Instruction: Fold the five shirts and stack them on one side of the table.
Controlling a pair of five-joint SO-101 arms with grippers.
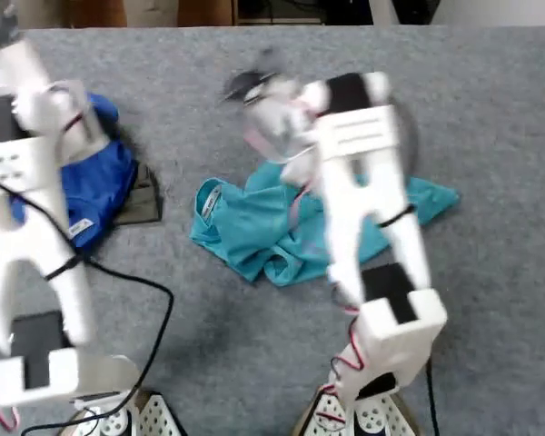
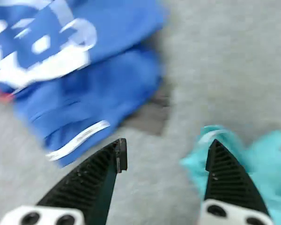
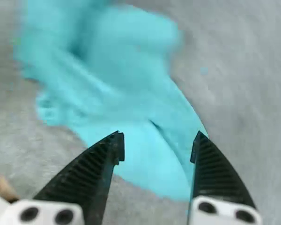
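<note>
A crumpled teal shirt (image 1: 254, 232) lies mid-table. At the left edge a folded blue shirt (image 1: 95, 186) with white print rests on a dark folded shirt (image 1: 147, 198). My left gripper (image 2: 166, 157) is open with nothing between its fingers, hovering above bare cloth between the blue shirt (image 2: 84, 79) and the teal shirt (image 2: 253, 159); the dark shirt's corner (image 2: 150, 117) peeks out beyond it. My right gripper (image 3: 157, 150) is open too and hangs above the teal shirt (image 3: 131, 93) near its edge. From above, the right arm (image 1: 363, 182) crosses over the teal shirt.
Grey felt (image 1: 490, 109) covers the table, with free room at the right and the near middle. A black cable (image 1: 154, 309) loops across the near left. Both arm bases (image 1: 363, 409) stand at the near edge.
</note>
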